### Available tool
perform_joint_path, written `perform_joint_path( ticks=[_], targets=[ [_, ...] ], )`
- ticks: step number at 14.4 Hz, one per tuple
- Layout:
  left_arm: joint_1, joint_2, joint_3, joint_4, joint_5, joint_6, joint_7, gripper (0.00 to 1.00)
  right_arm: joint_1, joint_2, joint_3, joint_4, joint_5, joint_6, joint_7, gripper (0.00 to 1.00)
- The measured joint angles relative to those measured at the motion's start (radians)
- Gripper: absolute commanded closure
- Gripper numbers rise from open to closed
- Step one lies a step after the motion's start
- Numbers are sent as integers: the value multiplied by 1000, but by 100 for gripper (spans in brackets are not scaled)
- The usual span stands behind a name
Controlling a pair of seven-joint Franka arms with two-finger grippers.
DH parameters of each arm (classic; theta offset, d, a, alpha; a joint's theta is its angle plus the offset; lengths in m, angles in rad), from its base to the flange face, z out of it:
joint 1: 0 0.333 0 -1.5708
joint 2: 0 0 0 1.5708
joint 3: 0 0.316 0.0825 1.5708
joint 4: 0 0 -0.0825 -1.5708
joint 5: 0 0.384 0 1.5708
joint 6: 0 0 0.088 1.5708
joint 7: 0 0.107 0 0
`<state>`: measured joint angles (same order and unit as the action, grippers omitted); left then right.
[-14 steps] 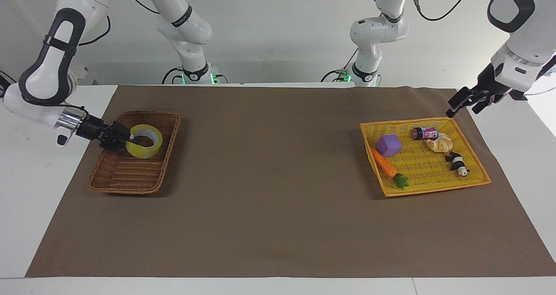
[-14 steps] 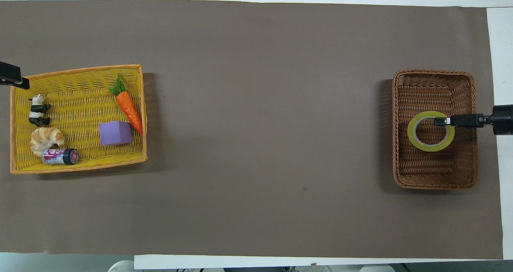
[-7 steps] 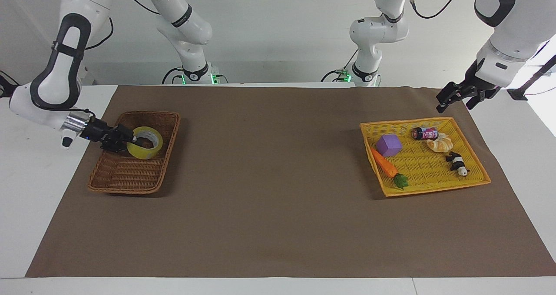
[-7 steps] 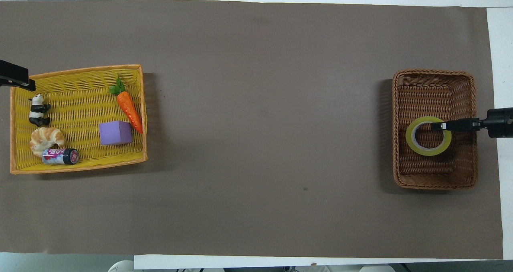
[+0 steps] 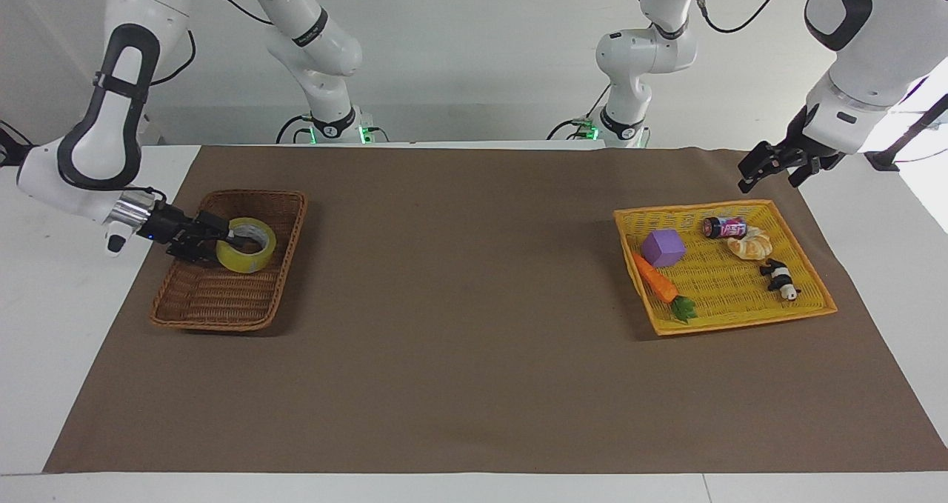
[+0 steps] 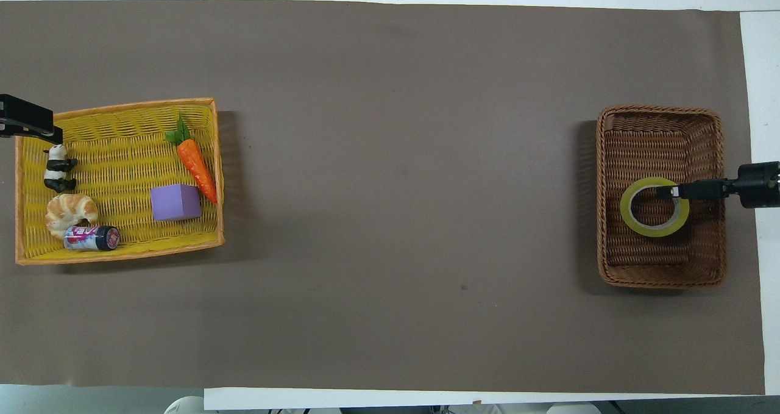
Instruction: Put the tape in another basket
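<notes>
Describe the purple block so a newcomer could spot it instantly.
Find the yellow tray-basket at the left arm's end of the table. The purple block lies inside it beside the carrot, the only plain, single-coloured cube among the toys.

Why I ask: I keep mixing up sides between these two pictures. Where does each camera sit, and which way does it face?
Facing view: high across the table, looking back at the robots; both arms and their bases show, the right gripper at the tape, the left gripper raised beside the yellow basket.
Overhead view: high above the robots' end, looking steeply down and forward; only the grippers' ends show.
Shared: the tape in the brown basket and the yellow basket, seen half a turn apart.
</notes>
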<state>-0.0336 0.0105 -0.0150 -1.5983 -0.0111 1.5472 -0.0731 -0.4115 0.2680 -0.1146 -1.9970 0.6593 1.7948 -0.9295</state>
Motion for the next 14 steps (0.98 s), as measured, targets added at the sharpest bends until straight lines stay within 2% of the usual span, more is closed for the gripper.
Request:
perform_joint_path(
  ticks=[5, 8, 10, 12, 14],
  targets=[
    [1, 0, 9, -6, 0, -4, 0, 0, 28, -42, 6, 57, -168, 52, -4, 0],
    [1, 0, 10, -6, 0, -5, 0, 0, 88, -111, 6, 81, -292, 84, 9, 0],
    [1, 0, 10, -6, 0, -5, 0, 0, 120, -157, 6, 104, -355, 89, 81, 0],
    [1, 0, 10, -6, 0, -5, 0, 0, 135, -197, 7, 146, -422, 47, 178, 0],
    [1, 0, 10, -6, 0, -5, 0, 0, 163, -235, 8, 207, -498, -49, 343, 0]
  ],
)
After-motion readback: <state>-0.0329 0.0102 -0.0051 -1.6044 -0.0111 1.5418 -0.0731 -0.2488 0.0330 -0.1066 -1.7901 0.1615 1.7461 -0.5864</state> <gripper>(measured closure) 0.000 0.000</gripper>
